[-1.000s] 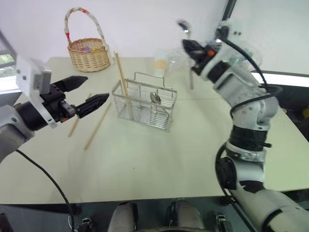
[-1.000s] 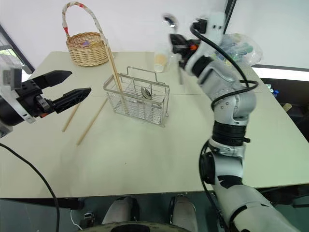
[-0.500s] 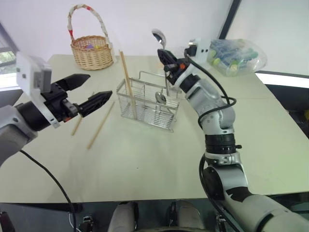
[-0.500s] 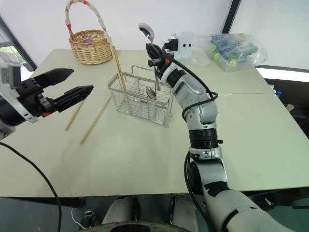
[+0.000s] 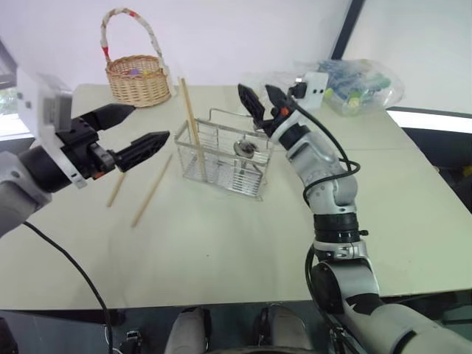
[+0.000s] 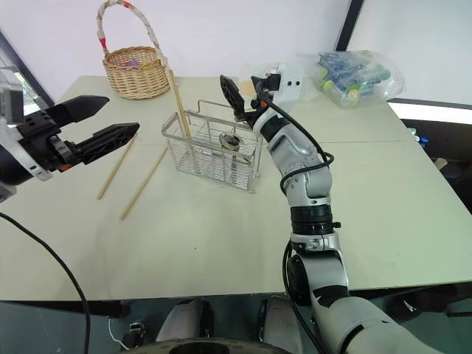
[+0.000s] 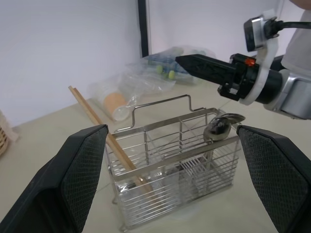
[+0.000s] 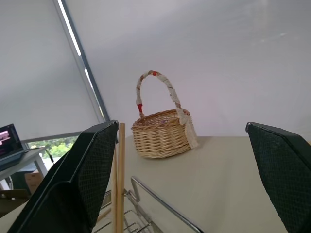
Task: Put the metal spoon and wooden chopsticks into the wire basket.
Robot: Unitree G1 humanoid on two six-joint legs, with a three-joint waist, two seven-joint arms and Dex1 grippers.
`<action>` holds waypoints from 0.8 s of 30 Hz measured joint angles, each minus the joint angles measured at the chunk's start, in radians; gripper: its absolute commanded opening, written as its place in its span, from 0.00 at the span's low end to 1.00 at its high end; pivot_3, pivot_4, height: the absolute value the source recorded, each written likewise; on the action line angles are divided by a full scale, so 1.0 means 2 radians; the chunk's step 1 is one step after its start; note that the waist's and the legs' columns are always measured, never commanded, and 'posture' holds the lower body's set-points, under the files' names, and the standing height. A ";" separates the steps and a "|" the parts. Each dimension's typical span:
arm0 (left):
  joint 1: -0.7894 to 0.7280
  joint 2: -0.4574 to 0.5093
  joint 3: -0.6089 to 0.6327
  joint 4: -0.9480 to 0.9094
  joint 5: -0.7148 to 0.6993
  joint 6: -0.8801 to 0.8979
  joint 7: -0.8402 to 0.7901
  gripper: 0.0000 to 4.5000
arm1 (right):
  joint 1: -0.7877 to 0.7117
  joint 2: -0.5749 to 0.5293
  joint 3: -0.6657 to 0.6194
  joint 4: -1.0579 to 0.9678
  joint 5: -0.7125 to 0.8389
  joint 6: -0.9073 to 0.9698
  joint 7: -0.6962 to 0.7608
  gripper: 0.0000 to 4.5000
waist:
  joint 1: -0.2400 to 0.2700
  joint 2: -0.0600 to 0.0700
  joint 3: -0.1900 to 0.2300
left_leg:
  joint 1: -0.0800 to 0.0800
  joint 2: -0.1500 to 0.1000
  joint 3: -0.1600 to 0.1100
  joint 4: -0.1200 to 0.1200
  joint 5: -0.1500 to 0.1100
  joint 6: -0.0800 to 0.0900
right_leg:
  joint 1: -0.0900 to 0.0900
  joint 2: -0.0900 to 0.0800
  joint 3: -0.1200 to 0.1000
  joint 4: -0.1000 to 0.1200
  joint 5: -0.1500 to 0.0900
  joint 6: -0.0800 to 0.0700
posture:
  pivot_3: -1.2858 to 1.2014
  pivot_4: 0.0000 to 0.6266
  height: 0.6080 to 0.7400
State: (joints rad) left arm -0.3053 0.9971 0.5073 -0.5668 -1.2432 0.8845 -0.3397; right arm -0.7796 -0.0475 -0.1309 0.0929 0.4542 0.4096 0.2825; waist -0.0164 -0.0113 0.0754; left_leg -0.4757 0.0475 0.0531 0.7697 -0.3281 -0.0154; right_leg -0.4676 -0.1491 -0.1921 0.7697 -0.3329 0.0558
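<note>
1. The right pincer (image 5: 259, 101) stands spread and empty just above the far rim of the wire basket (image 5: 221, 164). The metal spoon (image 7: 218, 129) stands in the basket's end compartment nearest that pincer, bowl up at rim level and just below the fingertips, apart from them.
2. To finish this step well, I judge the right arm should lift straight up and back, keeping its fingers wide so they clear the loop handle (image 7: 160, 103) and do not nudge the spoon or tip the basket.
3. Two of the wooden chopsticks (image 5: 191, 124) lean upright in the opposite end compartment. Two more chopsticks (image 5: 150, 192) lie flat on the counter (image 5: 221, 243), just beside the basket on the robot's left.
4. The left pincer (image 5: 130, 135) is spread wide, holding nothing. It hovers above the counter, pointing toward the basket, with the loose chopsticks below and a little ahead of its tips.
5. Those sticks are thin and may roll; I would close across both near mid-length, then tilt them end-down into a compartment.
6. The wicker basket (image 5: 136, 80) sits well apart at the far edge.
</note>
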 measured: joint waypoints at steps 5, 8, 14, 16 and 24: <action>-0.009 -0.003 -0.012 0.017 0.017 -0.002 -0.010 1.00 | -0.003 -0.030 -0.012 -0.005 0.003 0.016 -0.005 0.98 | 0.001 0.000 0.000 | 0.000 0.000 0.000 0.000 0.000 0.000 | 0.000 0.000 0.000 0.000 0.000 0.000 | 0.52 0.24 0.11; -0.011 -0.010 -0.014 0.034 0.035 -0.003 -0.008 1.00 | -0.019 -0.078 -0.027 -0.014 0.021 0.040 0.009 0.98 | 0.001 0.001 0.000 | 0.000 -0.001 0.000 0.000 0.000 0.000 | 0.000 0.000 0.000 0.000 0.000 0.000 | 0.52 0.24 0.11; -0.021 -0.017 -0.033 0.095 0.107 -0.003 0.024 1.00 | -0.048 -0.213 -0.047 -0.078 0.064 0.088 0.105 0.98 | 0.002 0.000 0.000 | 0.001 0.000 0.000 -0.001 -0.001 0.001 | 0.001 0.000 0.000 -0.001 0.000 0.001 | 0.52 0.24 0.11; -0.040 -0.017 -0.047 0.127 0.130 0.006 0.037 1.00 | -0.029 -0.260 -0.039 -0.107 0.077 0.100 0.158 0.98 | 0.002 0.000 0.000 | 0.001 0.000 0.000 -0.002 -0.001 0.001 | 0.001 0.000 0.000 -0.001 0.000 0.001 | 0.52 0.24 0.11; -0.170 -0.026 -0.122 0.321 0.240 0.068 0.073 1.00 | 0.138 -0.371 -0.032 -0.252 0.168 0.153 0.323 0.98 | 0.004 -0.002 0.000 | 0.004 -0.001 0.001 -0.004 0.000 0.001 | 0.009 0.000 -0.001 -0.009 -0.001 0.003 | 0.52 0.24 0.11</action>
State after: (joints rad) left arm -0.6447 0.9453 0.2627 0.0758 -0.7638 1.0210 -0.1932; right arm -0.5026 -0.7888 -0.1953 -0.4102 0.7896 0.7151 0.9285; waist -0.0082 -0.0155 0.0762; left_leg -0.4678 0.0463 0.0546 0.7622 -0.3289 -0.0130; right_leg -0.4501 -0.1499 -0.1947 0.7511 -0.3354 0.0621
